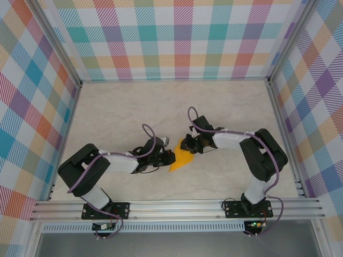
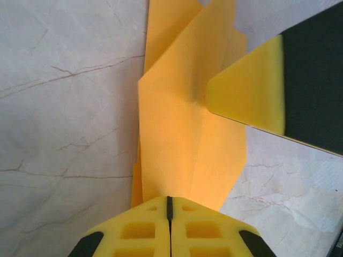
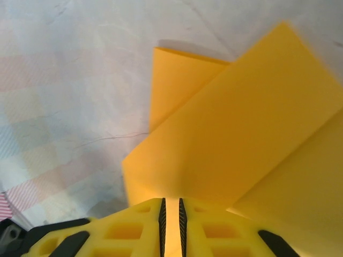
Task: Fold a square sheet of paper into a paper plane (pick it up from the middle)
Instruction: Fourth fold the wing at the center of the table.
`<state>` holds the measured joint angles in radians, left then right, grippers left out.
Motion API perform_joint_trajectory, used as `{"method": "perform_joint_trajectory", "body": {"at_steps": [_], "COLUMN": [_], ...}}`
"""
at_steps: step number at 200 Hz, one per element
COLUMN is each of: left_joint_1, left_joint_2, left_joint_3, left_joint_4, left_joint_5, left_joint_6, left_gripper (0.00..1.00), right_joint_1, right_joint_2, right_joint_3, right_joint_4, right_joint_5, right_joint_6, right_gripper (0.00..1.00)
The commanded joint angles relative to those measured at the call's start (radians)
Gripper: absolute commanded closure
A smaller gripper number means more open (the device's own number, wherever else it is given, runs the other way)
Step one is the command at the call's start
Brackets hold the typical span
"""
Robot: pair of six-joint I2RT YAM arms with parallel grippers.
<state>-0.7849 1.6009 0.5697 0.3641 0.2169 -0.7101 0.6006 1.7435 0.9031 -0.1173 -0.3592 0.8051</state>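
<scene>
Aluminium rail (image 1: 177, 209), pale marble tabletop (image 1: 118, 107), folded orange paper (image 1: 181, 160), plaid walls (image 1: 177, 37)

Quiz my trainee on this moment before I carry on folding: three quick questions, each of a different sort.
1. True or false: the left tool is open and clear of the orange paper.
2. Multiple choice: the orange paper is A) a flat, unfolded square, B) folded, with creases and overlapping layers, C) crumpled into a ball.
3. Short answer: what does the right tool have between its fingers?

Key
1. False: the left tool is shut on the paper's edge.
2. B.
3. The orange paper.
</scene>
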Motion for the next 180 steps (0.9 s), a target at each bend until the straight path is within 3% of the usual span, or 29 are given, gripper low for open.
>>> {"method": "perform_joint_trajectory", "body": {"at_steps": [1,122,180], "left_joint_1": [-0.010,-0.010,-0.015], "left_joint_2": [0.011,0.023,-0.014], "left_joint_3": [0.026,0.034,0.057], "left_joint_4": [-0.017,-0.031,-0.047], "left_joint_5": [-0.028,-0.028,0.039], "left_joint_6": [0.025,0.037,0.035], "left_gripper": [0.96,0.98,0.92], "right_joint_1": [0.020,0.038,0.037], "right_joint_2": [-0.025,0.059,0.052], "right_joint_3": [-0.008,0.017,-0.006], "right_joint_4": [0.048,-0.038,-0.046], "right_joint_5": [-0.058,-0.001,0.032], "right_joint_6": [-0.003,-0.001,0.024], "right_gripper": [0.84,0.86,0.86]}}
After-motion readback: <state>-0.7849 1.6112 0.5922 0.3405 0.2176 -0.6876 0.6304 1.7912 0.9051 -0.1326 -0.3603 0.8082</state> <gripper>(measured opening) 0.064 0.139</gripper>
